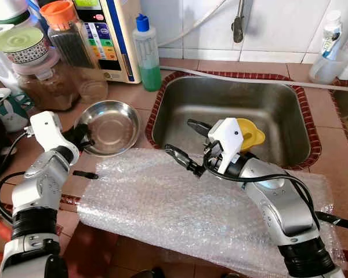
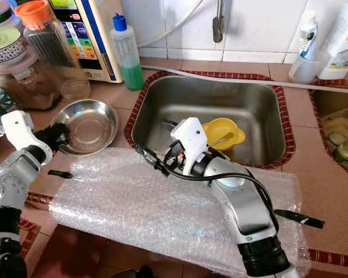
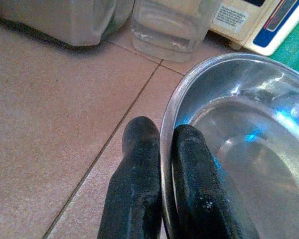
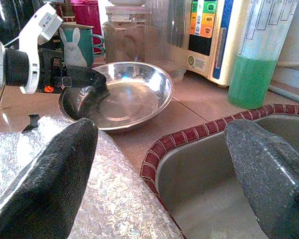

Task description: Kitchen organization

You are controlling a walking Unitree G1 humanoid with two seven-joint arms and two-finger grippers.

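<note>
A steel bowl (image 1: 113,124) sits on the tiled counter to the left of the sink (image 1: 278,110). My left gripper (image 1: 84,139) is shut on the bowl's near left rim (image 3: 165,149), one finger (image 3: 139,149) outside and one inside. My right gripper (image 1: 182,139) hovers open over the sink's near left corner, pointing toward the bowl, with nothing between its fingers (image 4: 50,174). A yellow bowl (image 1: 252,134) holding a spoon lies in the sink, just behind my right wrist. A sheet of bubble wrap (image 1: 156,202) covers the front of the counter.
A green soap bottle (image 1: 147,52), a water purifier (image 1: 107,35), jars (image 1: 46,81) and a rabbit mug (image 4: 77,47) crowd the back left. The faucet (image 1: 238,23) hangs above the sink. Bottles (image 1: 327,49) stand at the back right, beside a second basin (image 2: 339,136).
</note>
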